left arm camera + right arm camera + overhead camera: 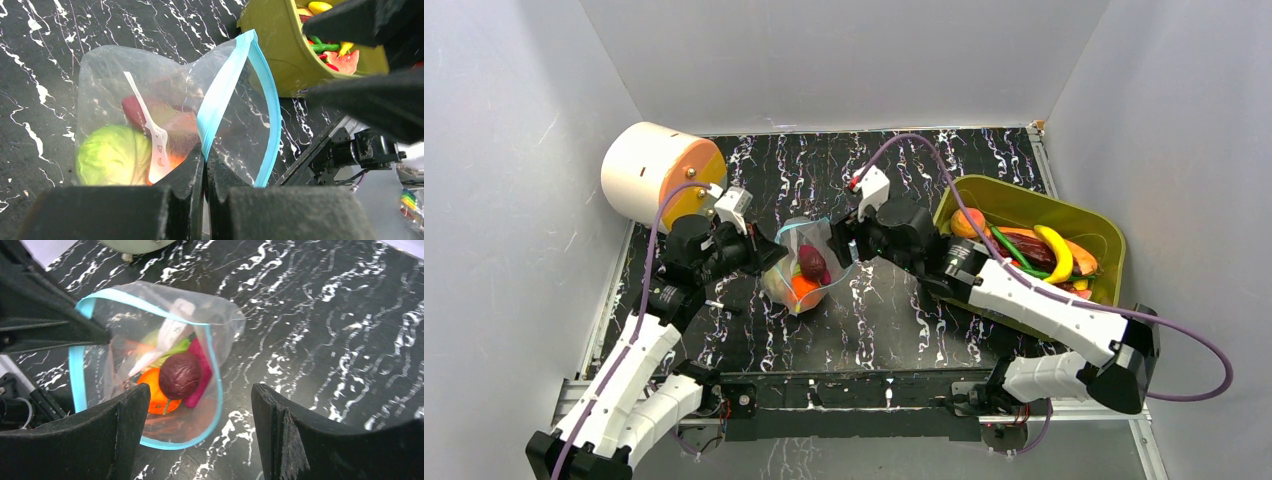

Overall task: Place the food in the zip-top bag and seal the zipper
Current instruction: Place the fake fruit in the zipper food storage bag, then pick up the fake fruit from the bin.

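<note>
At table centre, between the two grippers: zip-top bag, clear and crinkled, mouth gaping upward, its light blue zipper unsealed, containing green cabbage, orange and purple sweet potato. Left gripper clenched on one side of the zipper strip; right gripper spread wide just over the opening, gripping nothing. To the right on the black marbled table, olive-green bin holding yellow banana with further green, red and orange pieces; at rear left, white cylinder with an orange end face, lying on its side, well apart from the bag.
</note>
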{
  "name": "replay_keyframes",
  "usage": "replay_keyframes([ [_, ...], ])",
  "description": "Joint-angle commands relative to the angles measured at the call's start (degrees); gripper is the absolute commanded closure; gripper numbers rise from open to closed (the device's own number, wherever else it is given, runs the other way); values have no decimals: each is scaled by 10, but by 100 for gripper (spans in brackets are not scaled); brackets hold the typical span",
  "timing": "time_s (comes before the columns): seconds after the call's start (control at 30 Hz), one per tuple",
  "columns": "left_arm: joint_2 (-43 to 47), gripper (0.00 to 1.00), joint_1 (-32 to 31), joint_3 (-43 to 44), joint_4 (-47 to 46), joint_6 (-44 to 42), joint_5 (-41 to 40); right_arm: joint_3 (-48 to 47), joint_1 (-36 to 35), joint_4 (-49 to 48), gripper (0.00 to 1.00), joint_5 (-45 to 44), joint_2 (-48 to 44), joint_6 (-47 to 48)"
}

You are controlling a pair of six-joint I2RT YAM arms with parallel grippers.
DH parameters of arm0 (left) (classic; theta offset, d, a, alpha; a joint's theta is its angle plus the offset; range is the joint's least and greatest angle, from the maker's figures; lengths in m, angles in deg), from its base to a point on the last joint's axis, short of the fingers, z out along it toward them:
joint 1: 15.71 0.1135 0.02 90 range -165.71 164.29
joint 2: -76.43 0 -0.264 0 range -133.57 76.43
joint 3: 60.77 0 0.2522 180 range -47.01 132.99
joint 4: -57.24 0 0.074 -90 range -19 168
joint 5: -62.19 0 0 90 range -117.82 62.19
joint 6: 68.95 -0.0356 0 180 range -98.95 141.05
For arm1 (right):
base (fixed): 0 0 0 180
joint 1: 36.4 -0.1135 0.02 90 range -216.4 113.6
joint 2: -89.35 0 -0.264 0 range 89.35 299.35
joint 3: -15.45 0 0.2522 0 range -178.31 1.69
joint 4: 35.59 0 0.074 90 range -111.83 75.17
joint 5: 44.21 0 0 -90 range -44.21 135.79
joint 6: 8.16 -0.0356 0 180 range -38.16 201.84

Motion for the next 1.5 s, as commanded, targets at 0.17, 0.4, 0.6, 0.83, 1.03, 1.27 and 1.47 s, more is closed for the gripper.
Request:
replay_keyframes([
  [0.17,37,100,-1,-20,13,-61,13,-60,91,120,28,-107,-29,-79],
  [0.4,53,100,-1,-34,7,-89,37,-56,186,168,30,-147,-35,-103],
  [0.6,53,100,-1,-47,7,-105,36,-37,257,167,29,-183,-44,-90],
  [0.83,59,100,-1,-53,1,-102,47,13,365,118,23,-137,-26,-88],
  [1.03,67,100,-1,-55,5,-108,40,67,439,54,21,-110,5,-93],
  [1.27,67,100,-1,-54,7,-113,37,118,469,-29,18,-86,53,-85],
  [1.47,68,100,-1,-54,8,-115,35,147,482,-107,15,-54,79,-78],
])
